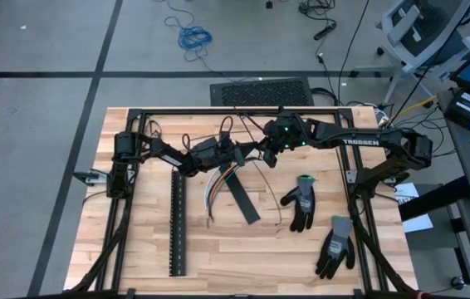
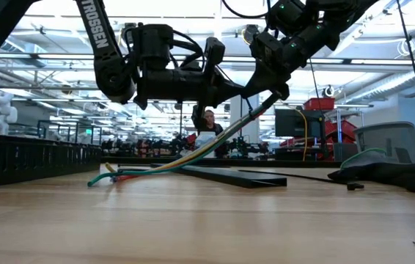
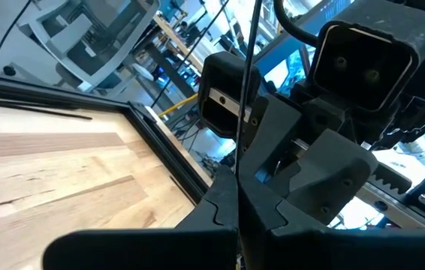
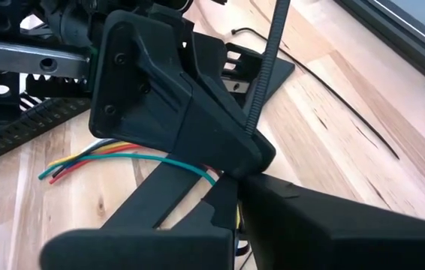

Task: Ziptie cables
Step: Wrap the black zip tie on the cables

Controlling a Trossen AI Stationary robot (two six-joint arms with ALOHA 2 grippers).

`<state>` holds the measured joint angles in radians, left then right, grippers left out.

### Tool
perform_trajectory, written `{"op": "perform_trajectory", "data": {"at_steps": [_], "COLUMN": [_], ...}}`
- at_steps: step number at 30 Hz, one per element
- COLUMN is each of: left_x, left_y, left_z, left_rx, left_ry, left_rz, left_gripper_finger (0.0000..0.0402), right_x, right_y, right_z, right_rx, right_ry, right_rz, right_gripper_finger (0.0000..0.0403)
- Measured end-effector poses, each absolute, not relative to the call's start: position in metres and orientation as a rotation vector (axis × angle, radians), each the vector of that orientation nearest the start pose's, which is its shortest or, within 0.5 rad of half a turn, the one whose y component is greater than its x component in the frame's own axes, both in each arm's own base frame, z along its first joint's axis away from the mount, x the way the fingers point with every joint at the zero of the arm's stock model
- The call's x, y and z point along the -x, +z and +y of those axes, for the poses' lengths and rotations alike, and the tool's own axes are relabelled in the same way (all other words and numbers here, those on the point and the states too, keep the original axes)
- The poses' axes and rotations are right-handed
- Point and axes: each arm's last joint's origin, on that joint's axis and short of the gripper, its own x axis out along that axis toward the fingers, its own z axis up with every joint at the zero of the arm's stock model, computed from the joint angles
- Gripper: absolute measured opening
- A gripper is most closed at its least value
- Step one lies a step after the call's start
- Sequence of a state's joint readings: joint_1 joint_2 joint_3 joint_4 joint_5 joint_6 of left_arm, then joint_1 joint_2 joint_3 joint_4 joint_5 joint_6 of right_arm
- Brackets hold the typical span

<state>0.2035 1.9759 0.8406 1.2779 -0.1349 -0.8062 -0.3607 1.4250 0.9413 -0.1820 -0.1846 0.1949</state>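
Note:
The cables are a bundle of coloured wires. Their free ends lie on the table, and their other end rises toward the grippers. A ribbed black zip tie stands up from that raised end. My left gripper and right gripper meet tip to tip above the table's middle, both shut. In the right wrist view the wires run in under the two sets of fingers. My left gripper pinches the zip tie, which enters the slit between its shut fingers. The rest of the tie runs on straight past the right gripper. It comes in level from the table's left. My right gripper is shut at the cables' raised end, slanting down from the right. The left gripper's finger hides the exact contact. The bundle hangs down slack, with its far ends on the table.
A flat black strip lies beside the cables, and a long black slotted strip lies to their left. A thin dark strand curves over the wood. Two gloves lie on the right. A person shows beyond the table.

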Motion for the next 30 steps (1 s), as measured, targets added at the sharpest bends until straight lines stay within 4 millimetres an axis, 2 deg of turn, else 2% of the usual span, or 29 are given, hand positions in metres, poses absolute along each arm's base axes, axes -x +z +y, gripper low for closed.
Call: {"op": "perform_trajectory", "data": {"at_steps": [8,19,23,30], "left_x": [-0.368,-0.366,-0.365,-0.365], "left_y": [0.166,0.172,0.177,0.179], "left_z": [0.080,0.084,0.089,0.090], "left_rx": [0.789,0.763,0.760,0.775], "left_ry": [0.265,0.284,0.283,0.272], "left_rz": [-0.273,-0.305,-0.341,-0.370], "left_gripper_finger": [0.0000,0.0000,0.0000,0.0000], "right_x": [-0.285,-0.286,-0.286,-0.286], "right_y": [0.245,0.246,0.246,0.247], "right_z": [-0.102,-0.102,-0.102,-0.103], "right_rx": [-0.362,-0.365,-0.363,-0.358], "right_ry": [-0.231,-0.229,-0.236,-0.243], "right_rz": [0.621,0.605,0.604,0.594], "right_gripper_finger": [0.0006,0.0071,0.0065,0.0029]}}
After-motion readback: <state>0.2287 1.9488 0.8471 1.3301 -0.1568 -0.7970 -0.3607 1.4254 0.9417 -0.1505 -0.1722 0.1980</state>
